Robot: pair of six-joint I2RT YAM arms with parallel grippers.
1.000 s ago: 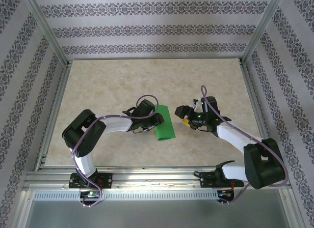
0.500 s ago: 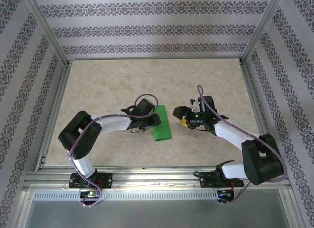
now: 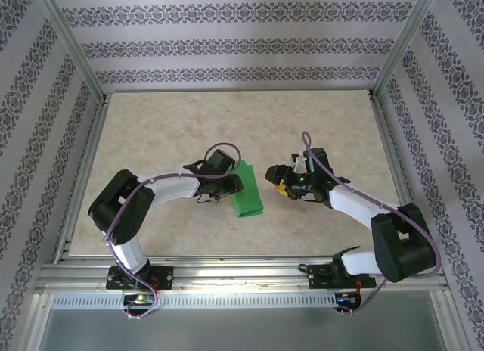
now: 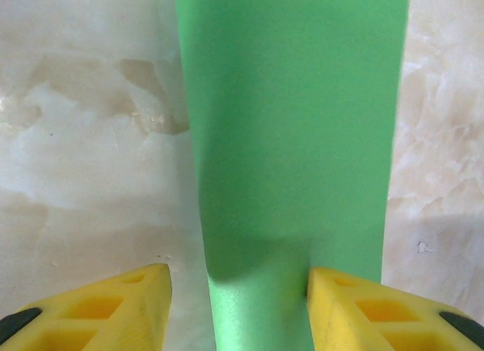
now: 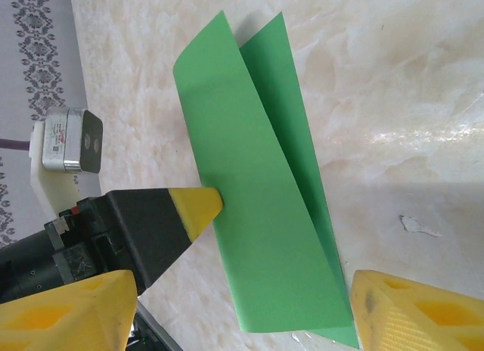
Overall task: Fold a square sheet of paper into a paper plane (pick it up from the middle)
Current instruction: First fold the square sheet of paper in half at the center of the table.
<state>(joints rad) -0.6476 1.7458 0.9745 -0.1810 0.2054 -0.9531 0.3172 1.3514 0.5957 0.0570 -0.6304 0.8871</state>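
The square sheet of paper [image 3: 248, 191] is bright green and lies folded in two on the marble table, a long band whose layers splay apart at one end [image 5: 261, 207]. My left gripper [image 3: 231, 184] is at its left edge, open, with only the band's left part between the fingers. The right finger [image 4: 355, 305] is over the paper, and the left finger [image 4: 113, 305] stands off it. My right gripper [image 3: 274, 175] hangs open just right of the paper, with its yellow fingers [image 5: 412, 313] spread wider than the band. No paper plane shape shows.
The beige marble tabletop [image 3: 166, 132] is bounded by a metal frame [image 3: 227, 269] and patterned walls. The left arm's black and yellow fingertip [image 5: 193, 203] and its wrist camera [image 5: 68, 139] sit close in front of my right gripper.
The right gripper has edged left toward the paper and narrowed a little. The left gripper and the paper have shifted slightly left.
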